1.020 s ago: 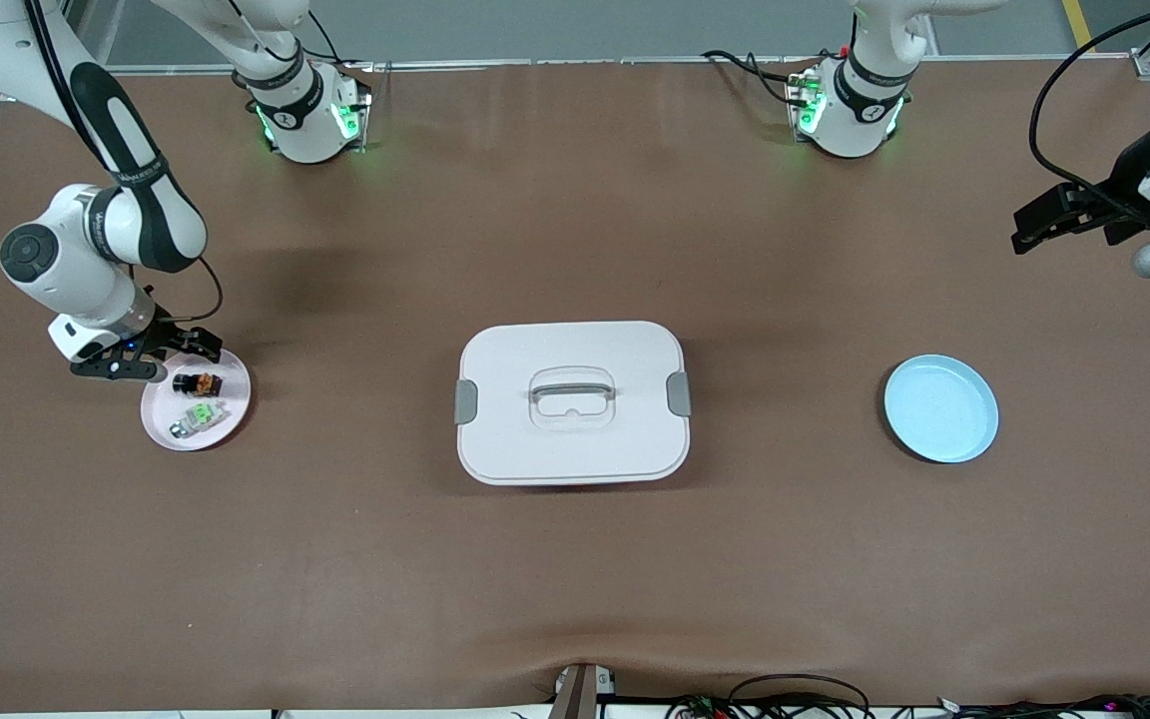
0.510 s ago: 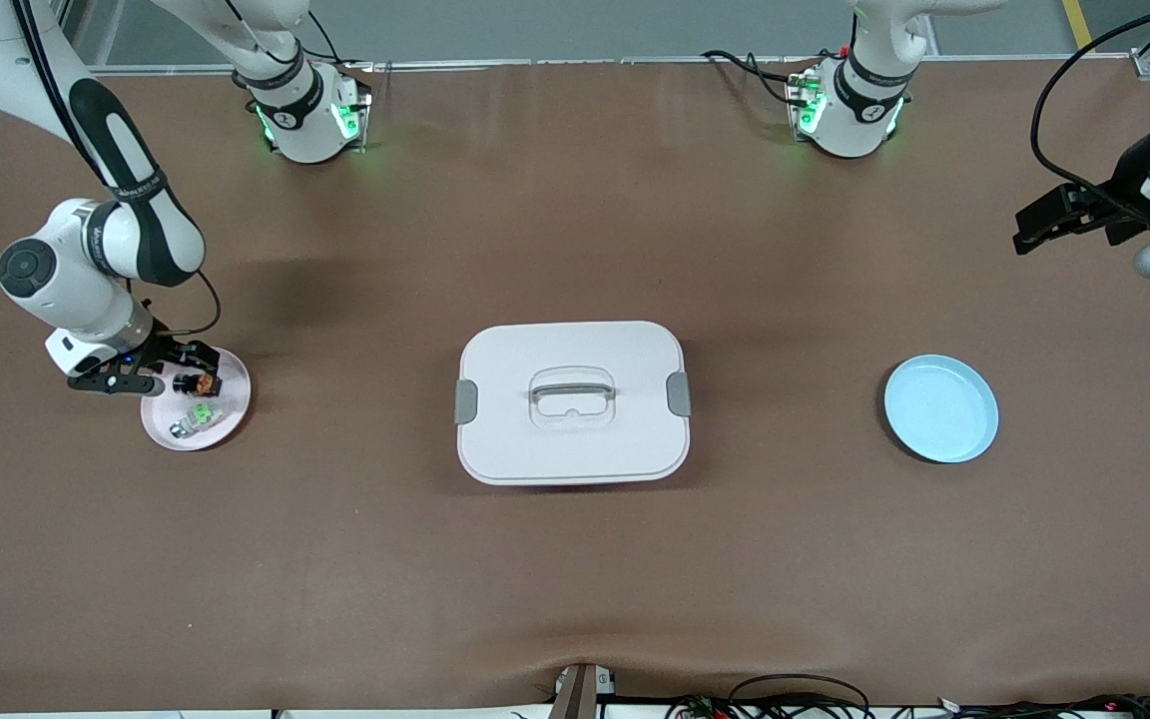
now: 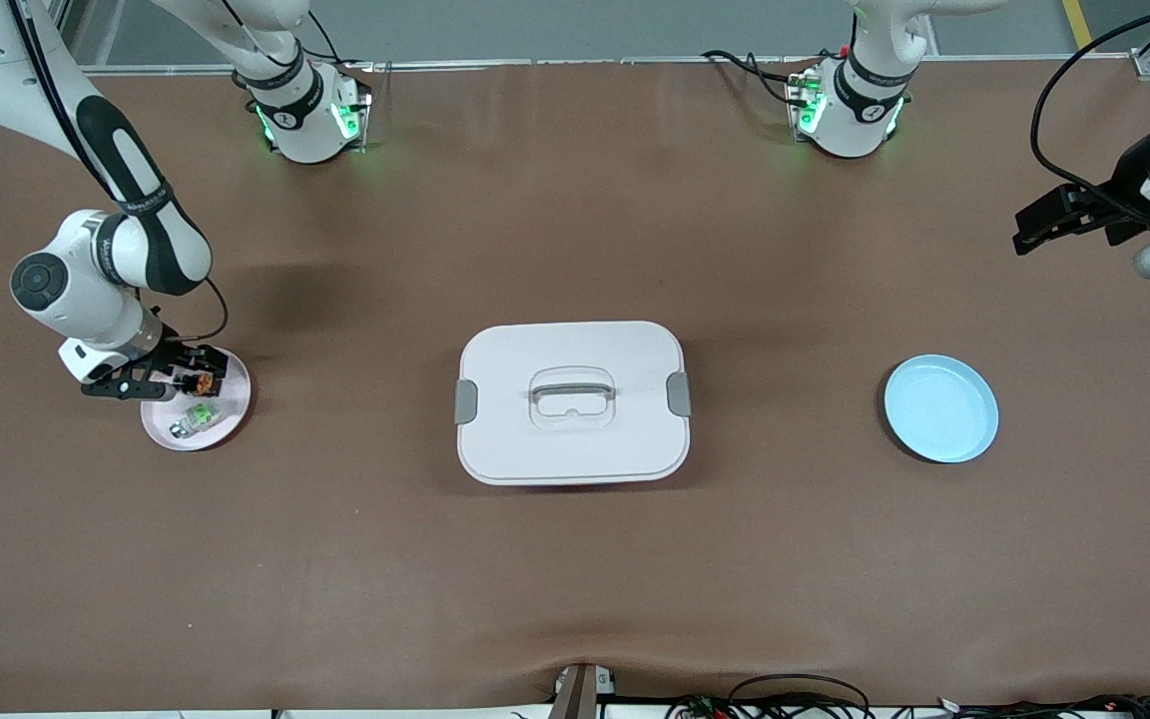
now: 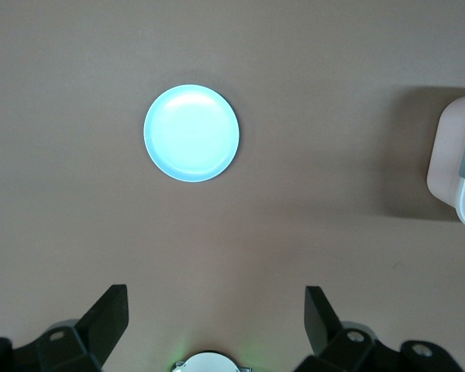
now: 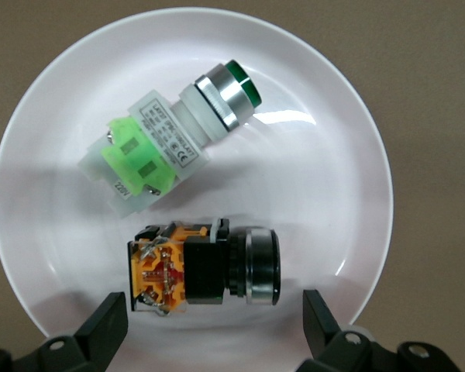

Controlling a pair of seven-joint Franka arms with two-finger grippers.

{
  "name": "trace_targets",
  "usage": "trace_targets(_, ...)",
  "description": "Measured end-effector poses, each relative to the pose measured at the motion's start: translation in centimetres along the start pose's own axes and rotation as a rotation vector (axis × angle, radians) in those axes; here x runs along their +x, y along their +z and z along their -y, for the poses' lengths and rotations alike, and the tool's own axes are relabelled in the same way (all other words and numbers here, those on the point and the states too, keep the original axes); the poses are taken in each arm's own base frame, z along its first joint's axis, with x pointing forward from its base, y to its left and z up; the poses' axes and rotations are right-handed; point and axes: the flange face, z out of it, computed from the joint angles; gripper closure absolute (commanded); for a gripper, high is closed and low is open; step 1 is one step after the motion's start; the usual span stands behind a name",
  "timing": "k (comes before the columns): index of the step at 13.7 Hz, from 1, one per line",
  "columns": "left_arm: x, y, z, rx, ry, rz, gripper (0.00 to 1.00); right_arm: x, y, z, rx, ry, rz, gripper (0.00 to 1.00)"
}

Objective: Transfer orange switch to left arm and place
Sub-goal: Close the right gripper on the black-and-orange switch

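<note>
The orange switch (image 3: 200, 381) (image 5: 205, 267), black with an orange end, lies on its side on a pink plate (image 3: 234, 409) (image 5: 333, 132) toward the right arm's end of the table. My right gripper (image 3: 179, 380) (image 5: 215, 314) hangs low over that plate, open, with one finger past each end of the switch and neither touching it. The box (image 3: 572, 401) (image 4: 459, 167) stands shut at the table's middle. My left gripper (image 3: 1034, 225) (image 4: 215, 302) waits high over the left arm's end of the table, open and empty.
A clear-white switch with a green centre (image 3: 198, 413) (image 5: 170, 147) shares the pink plate, nearer the front camera than the orange one. A light blue plate (image 3: 940, 408) (image 4: 191, 133) sits toward the left arm's end. Cables run along the table's front edge.
My right gripper has shifted over the pink plate and come down around the orange switch. The left arm has barely moved.
</note>
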Motion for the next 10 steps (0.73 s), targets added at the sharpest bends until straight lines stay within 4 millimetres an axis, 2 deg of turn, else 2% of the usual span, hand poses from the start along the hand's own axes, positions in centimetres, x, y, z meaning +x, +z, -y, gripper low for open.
trace_targets(9,0.0,0.0,0.02,0.0,0.0,0.0,0.0,0.19,0.83,0.49,0.003,-0.01,0.005,0.0)
trace_targets(10,0.0,0.0,0.01,0.0,0.0,0.0,0.0,0.26,0.78,0.47,0.003,-0.01,0.003,0.05)
